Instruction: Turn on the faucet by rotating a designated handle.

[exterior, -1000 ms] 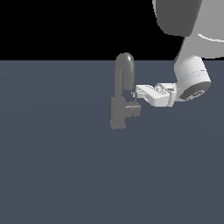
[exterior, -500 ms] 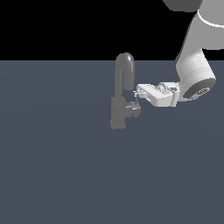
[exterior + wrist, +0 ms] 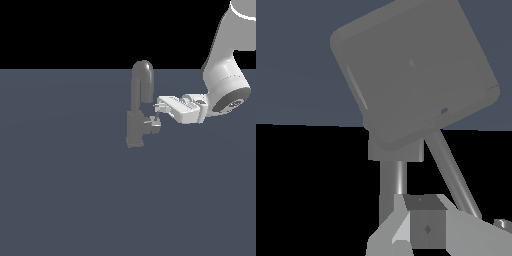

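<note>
The grey faucet [image 3: 136, 125] stands upright on the dark floor, its block base below the arched spout [image 3: 143, 70]. The handle [image 3: 153, 125], a small boxy knob, juts from the body toward the exterior view's right. My gripper [image 3: 158, 114] reaches in level from that side, its tips right above the knob and touching or nearly touching it. In the wrist view the knob fills much of the picture and lies beyond pale shapes that look like my fingers. How far the jaws are apart does not show.
The white arm [image 3: 225, 85] comes down from the top of the exterior view's right. The flat dark grey floor [image 3: 75, 200] spreads all around the faucet. Nothing else stands in view.
My gripper has moved slightly rightward at about the same height, still just above the handle knob. The arm's upper part has swung right. The faucet looks unmoved.
</note>
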`<state>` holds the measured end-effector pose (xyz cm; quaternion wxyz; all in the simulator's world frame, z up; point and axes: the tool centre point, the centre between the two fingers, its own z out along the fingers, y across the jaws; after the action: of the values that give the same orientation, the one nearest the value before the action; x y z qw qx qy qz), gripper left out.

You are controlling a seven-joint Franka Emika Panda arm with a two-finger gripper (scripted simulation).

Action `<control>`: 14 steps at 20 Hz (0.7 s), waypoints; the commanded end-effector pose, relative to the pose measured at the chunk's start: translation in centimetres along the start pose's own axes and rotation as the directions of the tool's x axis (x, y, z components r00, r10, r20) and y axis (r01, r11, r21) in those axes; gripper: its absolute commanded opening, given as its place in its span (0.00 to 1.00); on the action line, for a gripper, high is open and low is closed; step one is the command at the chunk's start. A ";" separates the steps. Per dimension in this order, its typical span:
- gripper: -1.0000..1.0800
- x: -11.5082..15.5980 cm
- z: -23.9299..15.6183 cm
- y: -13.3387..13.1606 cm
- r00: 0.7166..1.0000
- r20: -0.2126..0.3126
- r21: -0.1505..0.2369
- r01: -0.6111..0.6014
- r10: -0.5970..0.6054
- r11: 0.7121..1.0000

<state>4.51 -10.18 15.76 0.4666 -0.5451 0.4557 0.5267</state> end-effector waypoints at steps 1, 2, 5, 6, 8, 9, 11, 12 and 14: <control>0.00 1.0 0.0 1.2 1.000 0.007 -0.003 -0.016 0.016 1.000; 0.00 1.1 0.0 1.5 1.000 0.007 -0.003 -0.016 0.016 1.000; 0.00 1.6 0.0 2.4 1.000 0.008 -0.004 -0.018 0.018 1.000; 0.00 1.8 0.0 2.7 1.000 0.008 -0.004 -0.019 0.019 1.000; 0.00 2.1 0.0 3.4 1.000 0.009 -0.005 -0.020 0.020 1.000; 0.00 2.3 0.0 3.7 1.000 0.009 -0.005 -0.021 0.021 1.000; 0.00 2.7 -0.1 4.4 1.000 0.009 -0.005 -0.022 0.022 1.000; 0.00 2.9 -0.1 4.7 1.000 0.010 -0.005 -0.023 0.023 1.000; 0.00 1.4 0.0 3.5 1.000 0.001 -0.006 0.007 -0.006 1.000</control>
<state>1.10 -10.71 14.25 0.4670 -0.5477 0.4522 0.5268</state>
